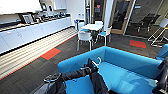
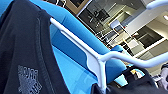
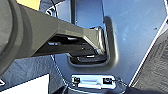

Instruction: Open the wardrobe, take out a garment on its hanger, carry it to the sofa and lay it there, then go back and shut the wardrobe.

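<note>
Where the robot is: in front of the sofa (image 1: 130,67), in a room with a long white counter (image 1: 32,30) along one side and a small white table with chairs (image 1: 92,31) beyond the sofa back
Left gripper: the left gripper (image 1: 90,67) is reached out over the sofa seat; it is closed on the hanger (image 1: 96,62), as far as the head view lets me judge; the fingers themselves are hard to make out
Right gripper: the right arm sits low at the edge of the head view; whether its fingers are wide or narrow I cannot tell
Hanger: white and thin; the hook curls up just above the gripper in the head view; in the left wrist view its shoulder bar (image 2: 75,41) runs close across the blue upholstery
Shirt: the black T-shirt (image 1: 98,83) hangs from the hanger down toward the seat; in the left wrist view the dark cloth (image 2: 22,50) carries a pale printed mark; whether the cloth already rests on the cushion I cannot tell
Done, by my reading: wardrobe opened; shirt taken out on its hanger; carried across to the sofa
In hand: laying the shirt on the seat; the gripper has not let go
Left: release the hanger; go back; shut the wardrobe doors
</note>
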